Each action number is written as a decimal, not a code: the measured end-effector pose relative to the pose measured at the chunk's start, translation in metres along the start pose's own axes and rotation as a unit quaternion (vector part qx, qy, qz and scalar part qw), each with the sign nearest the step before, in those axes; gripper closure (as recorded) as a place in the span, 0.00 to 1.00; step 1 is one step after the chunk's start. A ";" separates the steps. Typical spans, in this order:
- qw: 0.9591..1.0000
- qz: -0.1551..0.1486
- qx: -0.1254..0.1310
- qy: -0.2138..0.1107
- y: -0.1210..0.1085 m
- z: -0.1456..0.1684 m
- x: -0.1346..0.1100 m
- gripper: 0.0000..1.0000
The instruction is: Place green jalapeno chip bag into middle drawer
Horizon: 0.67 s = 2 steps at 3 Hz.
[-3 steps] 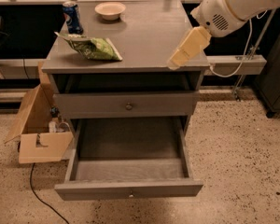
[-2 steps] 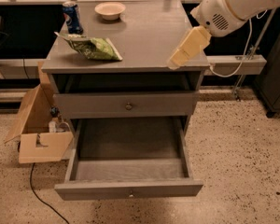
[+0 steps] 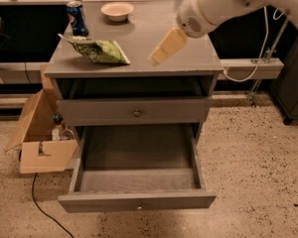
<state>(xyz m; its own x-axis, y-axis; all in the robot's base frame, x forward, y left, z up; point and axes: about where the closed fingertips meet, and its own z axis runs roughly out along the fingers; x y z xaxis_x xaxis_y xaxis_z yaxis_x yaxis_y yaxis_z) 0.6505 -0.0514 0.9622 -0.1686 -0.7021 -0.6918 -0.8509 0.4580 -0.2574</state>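
While the green jalapeno chip bag lies flat on the left front part of the grey cabinet's surface, the gripper hangs above the right front part of that same surface, well apart from the bag and tilted down toward the left. It shows as one pale yellow wedge at the end of the thick white arm, which enters from the upper right; whether the gripper is wide or narrow cannot be told from this angle, though it appears to hold nothing. Behind the bag, near the back left corner, a blue soda can stands upright, and a shallow pale bowl sits to its right along the back edge. Below the surface a dark open recess runs the width of the cabinet, and under it is a closed grey drawer front with a darker knob. The middle drawer is pulled far out beneath that, its side walls and grey floor showing and a small pale knob at the centre of its front panel. To the cabinet's left an open cardboard box rests on the speckled floor, with a dark cable trailing forward from it.
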 end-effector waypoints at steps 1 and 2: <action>1.000 -0.002 -0.010 -0.013 -0.008 0.048 -0.029 0.00; 1.000 -0.005 -0.015 -0.017 -0.012 0.090 -0.059 0.00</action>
<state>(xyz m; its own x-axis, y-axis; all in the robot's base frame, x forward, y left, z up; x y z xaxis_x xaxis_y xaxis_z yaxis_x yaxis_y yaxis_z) 0.7151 0.0337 0.9450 -0.1433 -0.6879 -0.7115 -0.8671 0.4339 -0.2449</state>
